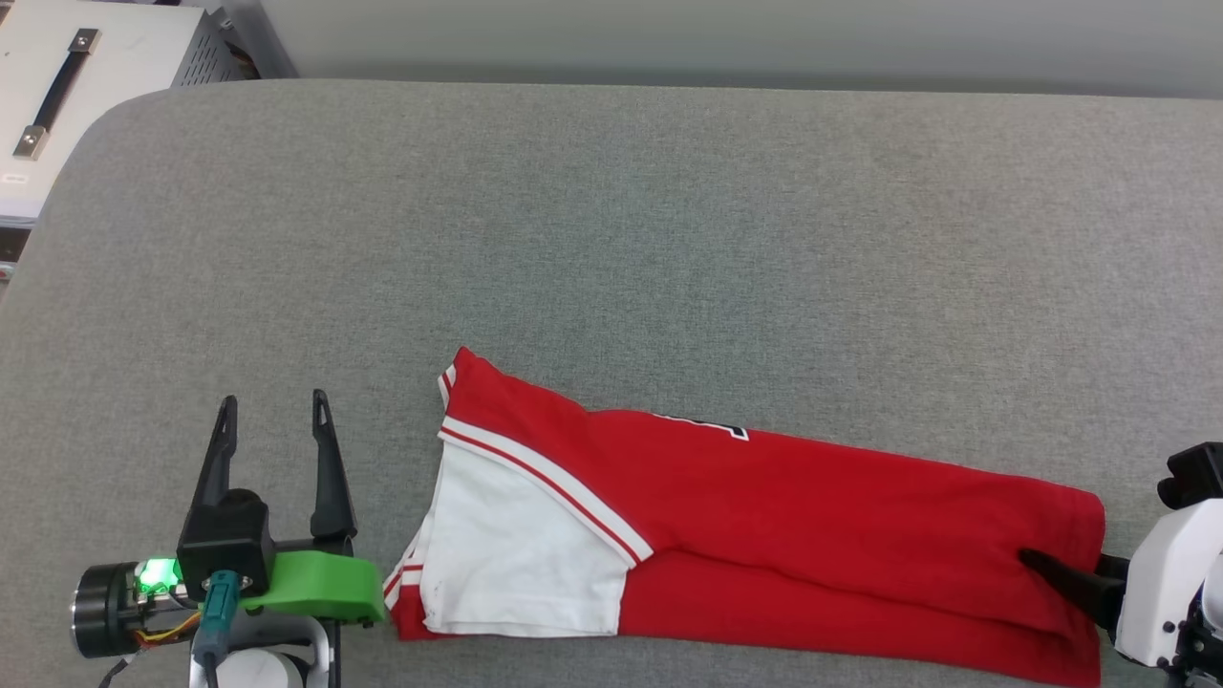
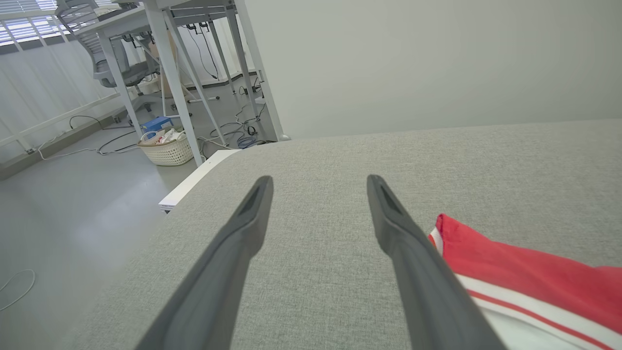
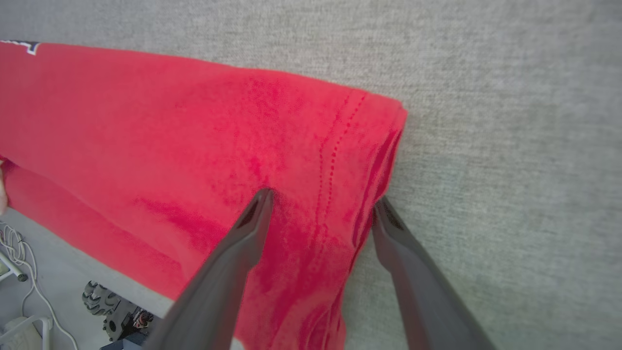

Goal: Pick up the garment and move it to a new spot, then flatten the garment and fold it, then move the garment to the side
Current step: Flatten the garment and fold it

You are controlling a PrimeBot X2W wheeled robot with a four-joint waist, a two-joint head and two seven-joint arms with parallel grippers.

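1. Nearest the robot, at the lower left of the head view, the left gripper [image 1: 273,403] [image 2: 319,181] is held over bare grey cloth. Its jaws are spread wide, nothing is between them, and it is kept just clear of the garment's sleeve end.
2. At the lower right, the right gripper [image 1: 1037,564] [image 3: 323,197] is laid against the garment's hem end. Its jaws are spread wide rather than pinched: one finger [image 3: 252,218] is rested on top of the red cloth, and the other is set at the folded hem edge, where cloth meets grey.
3. The garment [image 1: 812,516] [image 2: 525,272] [image 3: 170,121] is laid along the near edge of the surface [image 1: 611,210] [image 2: 340,160] [image 3: 510,121], folded lengthwise into a long red strip. A white sleeve [image 1: 516,554] with striped trim is turned up at the robot's left end. A sliver of black, white-edged print [image 1: 717,427] is shown at the far fold.
4. Beyond the garment, the padded grey surface is seen stretching to the far wall.
5. Past the far left corner, a pale case [image 1: 86,76] with a black handle is seen.
6. On the floor beyond, in the left wrist view, a woven basket [image 2: 167,151] is stood by the table legs [image 2: 170,82]. It is filled with pale crumpled things that cannot be told apart. A blue box [image 2: 156,123] is set just behind it.
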